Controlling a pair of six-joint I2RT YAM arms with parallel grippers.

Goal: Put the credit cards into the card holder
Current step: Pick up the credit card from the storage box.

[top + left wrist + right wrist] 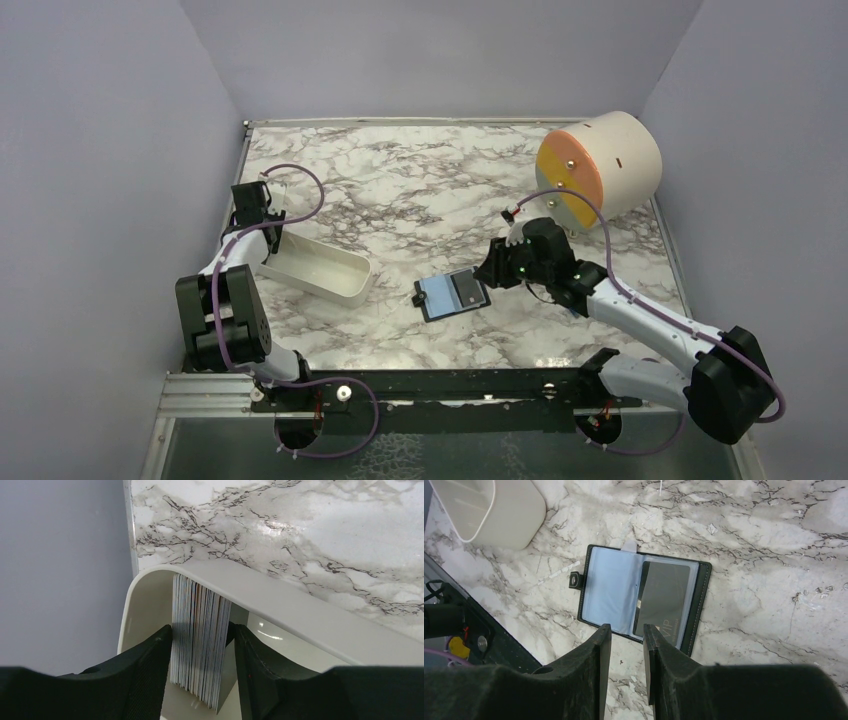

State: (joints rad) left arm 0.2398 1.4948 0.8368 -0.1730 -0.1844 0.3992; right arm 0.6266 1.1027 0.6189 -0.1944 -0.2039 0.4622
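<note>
Take one, not the lot
On the desk (420, 190): white tray (300, 612), then the open card holder (611, 592) under the empty, slightly spread right tool (626, 630). In the tray the credit cards (200, 645) stand on edge, left tool (202, 630) straddling the whole stack, pinch uncertain; isolate an end card.

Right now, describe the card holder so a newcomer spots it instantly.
On the marble table, look midway between the white tray and the right arm. The card holder lies open there: flat, black-edged, light blue inside, holding one dark card.
</note>
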